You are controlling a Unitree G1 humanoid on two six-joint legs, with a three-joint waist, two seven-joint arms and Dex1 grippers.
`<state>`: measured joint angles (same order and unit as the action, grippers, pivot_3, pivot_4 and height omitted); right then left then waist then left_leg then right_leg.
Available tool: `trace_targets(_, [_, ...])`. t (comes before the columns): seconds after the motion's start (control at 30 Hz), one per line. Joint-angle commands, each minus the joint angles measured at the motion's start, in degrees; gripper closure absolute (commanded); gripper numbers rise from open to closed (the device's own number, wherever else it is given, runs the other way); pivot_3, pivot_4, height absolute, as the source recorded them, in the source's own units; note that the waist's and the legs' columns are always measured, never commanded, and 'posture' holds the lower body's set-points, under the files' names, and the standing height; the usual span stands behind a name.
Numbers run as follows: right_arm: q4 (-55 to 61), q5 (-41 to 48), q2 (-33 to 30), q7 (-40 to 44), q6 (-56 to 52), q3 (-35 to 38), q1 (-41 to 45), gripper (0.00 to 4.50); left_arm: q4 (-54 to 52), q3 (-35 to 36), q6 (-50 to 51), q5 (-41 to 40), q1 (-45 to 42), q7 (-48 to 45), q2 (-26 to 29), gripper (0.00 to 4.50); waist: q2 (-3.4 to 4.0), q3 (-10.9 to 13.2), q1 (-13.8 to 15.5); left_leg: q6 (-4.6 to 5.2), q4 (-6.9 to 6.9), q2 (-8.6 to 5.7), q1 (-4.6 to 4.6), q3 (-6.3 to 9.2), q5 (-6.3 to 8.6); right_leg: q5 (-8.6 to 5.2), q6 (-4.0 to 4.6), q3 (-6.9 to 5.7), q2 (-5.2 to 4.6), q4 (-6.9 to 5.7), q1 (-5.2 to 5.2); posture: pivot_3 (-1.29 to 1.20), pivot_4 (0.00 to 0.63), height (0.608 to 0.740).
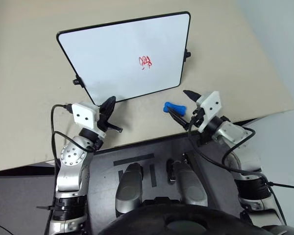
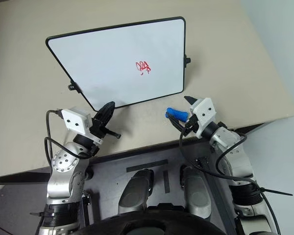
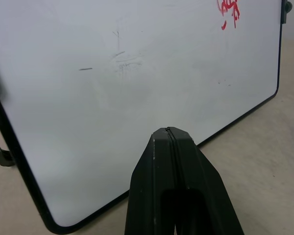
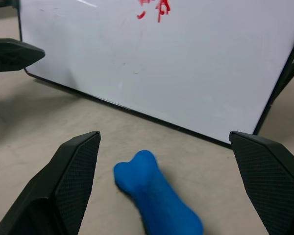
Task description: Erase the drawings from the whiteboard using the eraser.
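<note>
The whiteboard (image 1: 112, 58) stands tilted on the beige table, with the red drawings (image 1: 145, 61) right of its middle. The blue eraser (image 1: 173, 106) lies on the table in front of the board's lower right corner. My right gripper (image 1: 182, 104) is open, one finger on each side of the eraser (image 4: 157, 196), and no finger touches it. My left gripper (image 1: 110, 102) is shut on nothing. It points at the board's lower left edge, and its tip (image 3: 169, 133) sits just short of the frame. The drawings (image 3: 229, 10) are far from it.
The beige table (image 1: 29, 98) reaches well past the board on all sides. Its near edge runs just under both wrists, and its right edge slants away at the far right. Small black knobs (image 1: 187, 55) stick out from the board's sides.
</note>
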<state>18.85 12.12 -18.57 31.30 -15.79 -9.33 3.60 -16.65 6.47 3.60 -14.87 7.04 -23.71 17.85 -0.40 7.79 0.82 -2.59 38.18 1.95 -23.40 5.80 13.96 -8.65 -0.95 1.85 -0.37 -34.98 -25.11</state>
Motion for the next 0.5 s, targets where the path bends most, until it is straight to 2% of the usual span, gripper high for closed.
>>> trace_targets(0.03, [2.66,0.35,0.32,-0.19,0.57,-0.03,-0.09,0.06,-2.77,-0.09,0.39,-0.74,-0.77,-0.16,0.10,4.50,0.00,0.00,0.00,0.01,0.01,0.00,0.00,0.00,0.00,0.00,0.00,0.00,0.00,0.00,0.01,0.00,0.150,0.740])
trace_targets(0.3, [4.20,0.89,-0.82,0.44,-0.16,0.88,-0.80,0.06,-2.33,-1.14,0.09,0.13,-1.63,0.84,-1.24,4.50,-0.01,-0.01,0.01,0.00,0.01,0.00,0.00,0.00,0.00,-0.01,-0.01,0.00,0.00,0.01,0.01,0.00,0.150,0.740])
trace_targets(0.5, [4.06,1.08,-4.90,3.69,-1.00,0.81,0.32,0.06,-1.34,-1.87,-1.16,1.01,-1.40,1.35,-2.77,4.50,-0.01,-0.01,0.03,0.00,0.02,-0.01,0.00,-0.02,0.00,-0.01,-0.02,0.01,-0.01,0.01,0.02,0.00,0.150,0.740])
